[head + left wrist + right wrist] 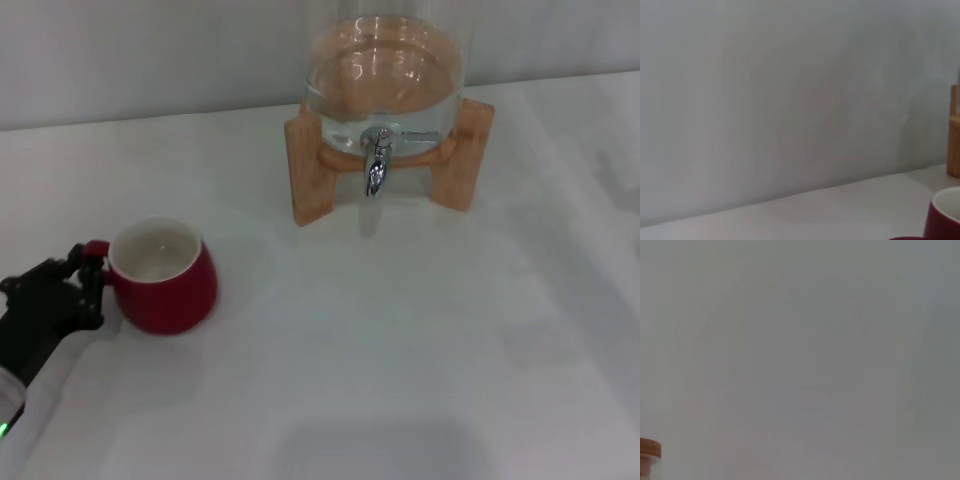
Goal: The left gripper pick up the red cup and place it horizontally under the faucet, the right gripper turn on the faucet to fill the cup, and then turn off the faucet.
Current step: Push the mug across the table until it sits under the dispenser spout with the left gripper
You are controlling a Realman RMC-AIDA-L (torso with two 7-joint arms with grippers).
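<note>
The red cup (162,276) stands upright on the white table at the left, its white inside showing empty and its small handle (95,248) turned toward my left gripper (86,288). That black claw sits right against the handle and hides most of it. An edge of the cup (943,218) also shows in the left wrist view. The chrome faucet (376,166) points its spout down from the glass dispenser (385,75) at the back centre, far from the cup. My right gripper is out of view.
The dispenser holds water and rests in a wooden stand (309,175) whose legs flank the faucet. A wooden post of the stand (954,132) shows in the left wrist view. A grey wall runs behind the table.
</note>
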